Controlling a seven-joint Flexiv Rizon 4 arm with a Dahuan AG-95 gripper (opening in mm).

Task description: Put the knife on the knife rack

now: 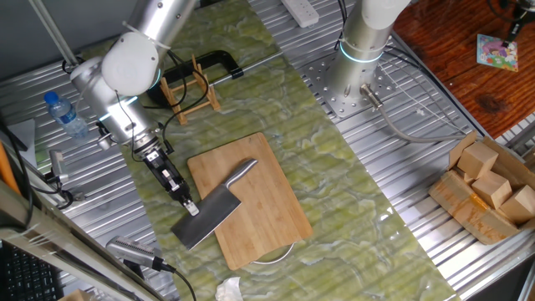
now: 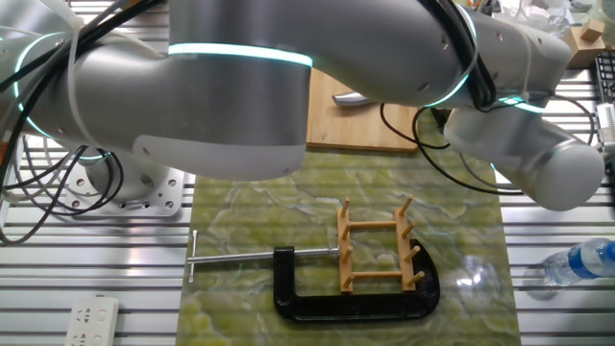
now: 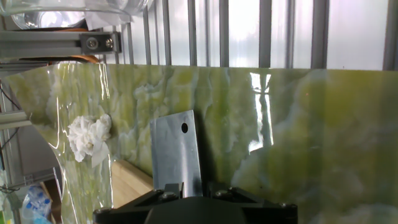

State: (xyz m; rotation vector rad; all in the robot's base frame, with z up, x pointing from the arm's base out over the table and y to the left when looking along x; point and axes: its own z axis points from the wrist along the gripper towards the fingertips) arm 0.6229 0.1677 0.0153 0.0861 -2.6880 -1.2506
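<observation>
The knife (image 1: 207, 219), a steel cleaver, lies across the left edge of the bamboo cutting board (image 1: 263, 201), handle (image 1: 242, 174) on the board and blade hanging off toward the front left. My gripper (image 1: 191, 206) is at the middle of the blade's back left long edge, its jaws closed on the blade. In the hand view the grey blade (image 3: 177, 152), with a hole in it, sticks out from between the jaws of the gripper (image 3: 194, 186). The knife rack (image 1: 194, 88) stands far back on the mat; it also shows in the other fixed view (image 2: 377, 252).
A black clamp (image 2: 356, 298) lies around the rack. A water bottle (image 1: 65, 114) stands at the left. A crumpled tissue (image 3: 90, 135) lies near the mat's front edge. A cardboard box of wooden blocks (image 1: 485, 188) sits at the right. A second arm's base (image 1: 364, 58) stands behind.
</observation>
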